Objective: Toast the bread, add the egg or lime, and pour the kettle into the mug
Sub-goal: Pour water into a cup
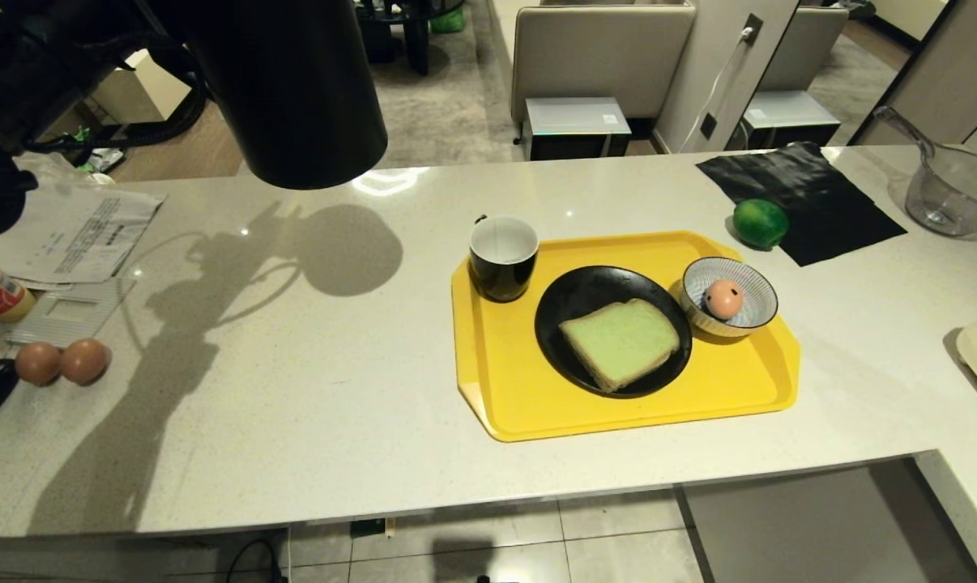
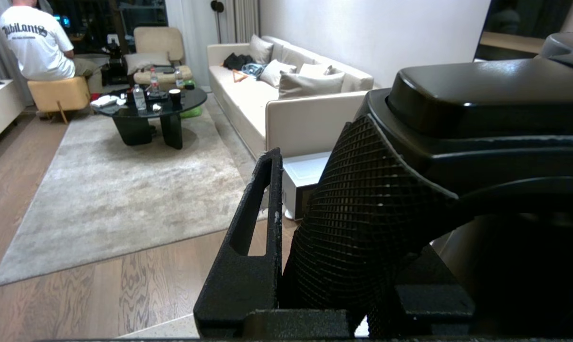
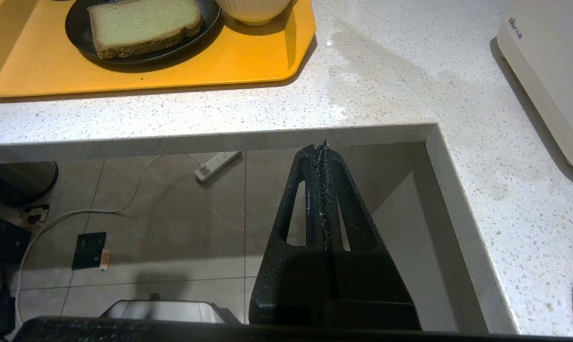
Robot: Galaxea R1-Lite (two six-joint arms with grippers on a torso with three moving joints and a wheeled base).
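Kettle [image 1: 294, 89] hangs matte black at upper left of your head view; only the left wrist view shows the left gripper [image 2: 315, 228] pinching its textured handle. Right gripper [image 3: 322, 156] sits pressed together below the speckled counter [image 3: 386, 85].

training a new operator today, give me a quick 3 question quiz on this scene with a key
1. True or false: the bread lies on a black plate on the yellow tray.
2. Which holds the egg? A) the mug B) the striped bowl C) the glass jug
3. What is the left tool closed on?

Key
1. True.
2. B. The bowl stands on the tray, right of the plate; the lime lies off the tray, on the counter.
3. The kettle handle, held up over the counter. The right tool is shut and empty, below the counter edge.
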